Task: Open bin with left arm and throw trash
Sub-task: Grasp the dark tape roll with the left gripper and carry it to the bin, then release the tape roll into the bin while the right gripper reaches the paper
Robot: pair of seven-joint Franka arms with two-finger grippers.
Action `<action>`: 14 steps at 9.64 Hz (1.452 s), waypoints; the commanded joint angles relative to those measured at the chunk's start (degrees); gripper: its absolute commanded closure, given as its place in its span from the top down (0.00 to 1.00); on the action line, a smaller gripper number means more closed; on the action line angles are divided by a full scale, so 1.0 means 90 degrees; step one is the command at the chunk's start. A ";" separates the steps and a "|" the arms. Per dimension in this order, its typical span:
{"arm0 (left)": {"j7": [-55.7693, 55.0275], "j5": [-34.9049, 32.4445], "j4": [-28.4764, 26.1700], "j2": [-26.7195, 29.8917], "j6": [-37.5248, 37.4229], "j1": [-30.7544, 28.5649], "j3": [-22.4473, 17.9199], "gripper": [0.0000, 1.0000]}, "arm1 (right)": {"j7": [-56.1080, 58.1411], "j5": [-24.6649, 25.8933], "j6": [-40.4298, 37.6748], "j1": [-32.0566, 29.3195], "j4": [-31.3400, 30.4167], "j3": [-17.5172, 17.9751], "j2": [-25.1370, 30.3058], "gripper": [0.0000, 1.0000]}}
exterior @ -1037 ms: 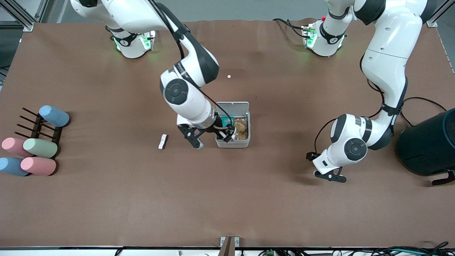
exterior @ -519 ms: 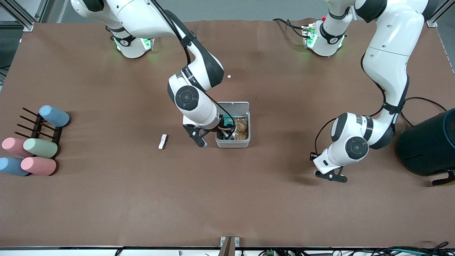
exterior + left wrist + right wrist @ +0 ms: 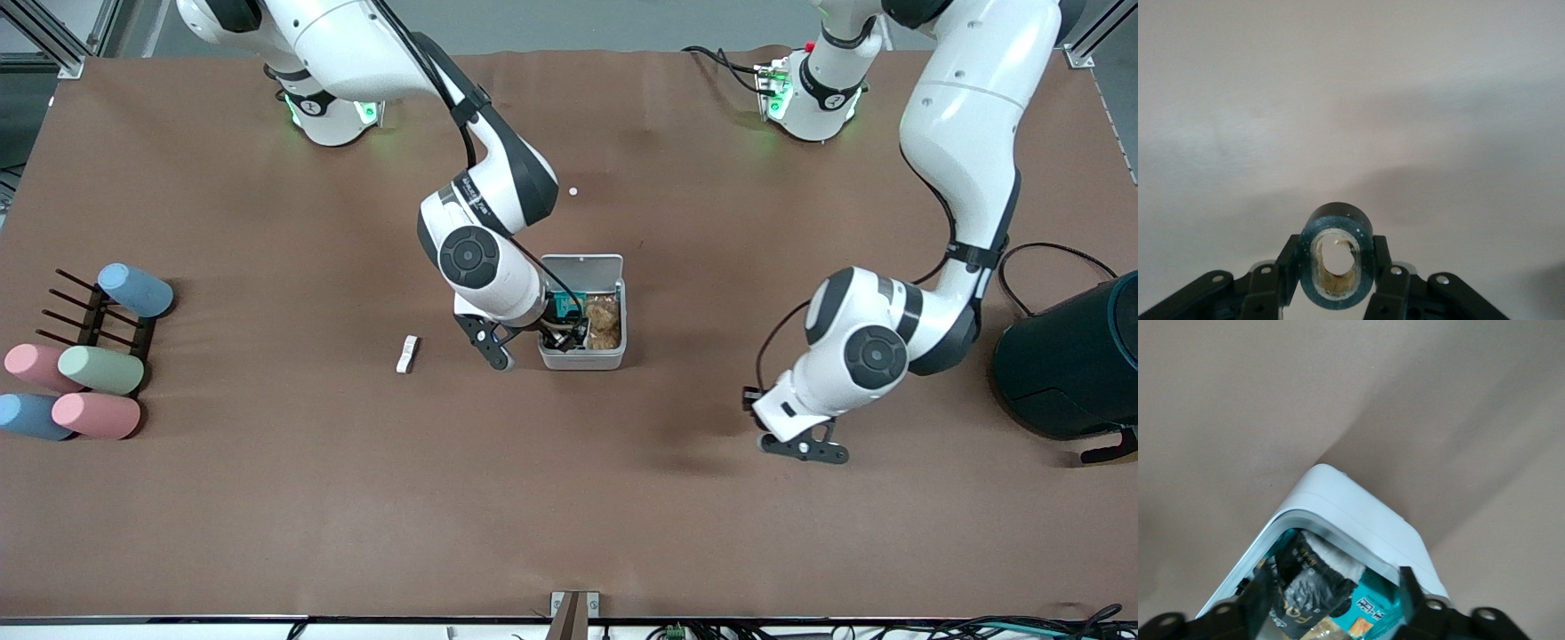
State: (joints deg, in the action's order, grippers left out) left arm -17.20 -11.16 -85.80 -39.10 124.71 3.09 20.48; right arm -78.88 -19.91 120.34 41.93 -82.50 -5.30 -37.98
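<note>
— Where are you?

— My left claw (image 3: 805,447) is clamped on the ring (image 3: 1337,263), low over bare worktop (image 3: 622,498) at about four o'clock from the bin (image 3: 582,360) on the front view. My right claw (image 3: 526,345) hangs spread wide over the bin's rim, lid (image 3: 582,267) up, wrapper (image 3: 1308,587) lying inside.

— So which step?

— Throwing trash, I reckon. The stick (image 3: 407,354) lies at nine o'clock of the bin, untouched.

— Next?

— I'd clear the right claw, then carry the ring over the opening before letting go.
</note>
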 commanded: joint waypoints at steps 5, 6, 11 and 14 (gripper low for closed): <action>-0.3329 -0.0136 0.0051 0.0126 -0.0165 0.1031 0.0976 0.00 | 0.1987 0.0141 -0.1524 -0.0954 -0.0178 -0.0007 0.0938 1.00; -0.3526 -0.0146 0.0032 0.0117 -0.0156 0.1169 0.0976 0.01 | 0.2818 0.0480 -0.1593 -0.1228 -0.0353 -0.0007 0.0938 1.00; -0.3851 -0.0146 0.0012 0.0048 -0.0156 0.1522 0.0917 0.22 | 0.3565 0.1360 0.0632 -0.1837 -0.2750 0.0003 0.1289 1.00; -0.3870 -0.0146 0.0012 0.0058 -0.0156 0.1512 0.0917 1.00 | 0.4194 0.1460 0.2203 -0.1836 -0.3704 0.0013 0.1281 0.97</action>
State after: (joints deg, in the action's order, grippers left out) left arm -50.79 -11.45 -85.74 -39.10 123.90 16.54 28.88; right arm -42.27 -8.23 137.93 25.79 -111.57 -5.80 -30.12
